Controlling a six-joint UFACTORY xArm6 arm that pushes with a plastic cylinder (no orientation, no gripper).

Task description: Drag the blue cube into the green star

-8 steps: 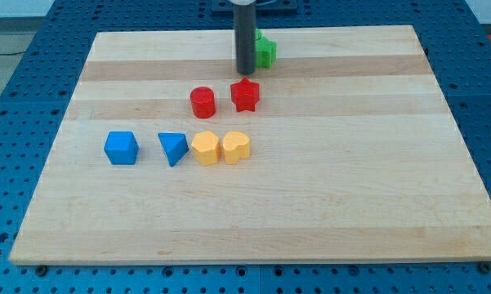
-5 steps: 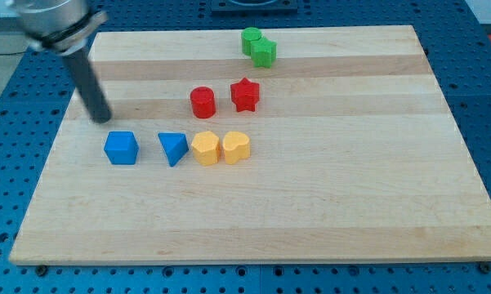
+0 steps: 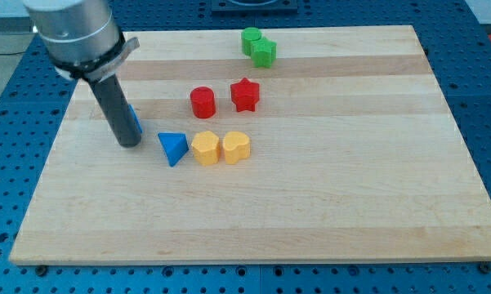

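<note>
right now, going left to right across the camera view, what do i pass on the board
my tip with the blue cube mostly hidden behind the rod → blue triangular block → red cylinder and, lower down, yellow block → yellow block → red star → green blocks at the view's top

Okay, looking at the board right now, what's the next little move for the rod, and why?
Probably a short push toward the view's upper right. My tip sits at the view's lower-left side of the blue cube, which the rod mostly hides, and the green star lies far off toward the view's top right. Steer above the red cylinder so it stays clear.
</note>
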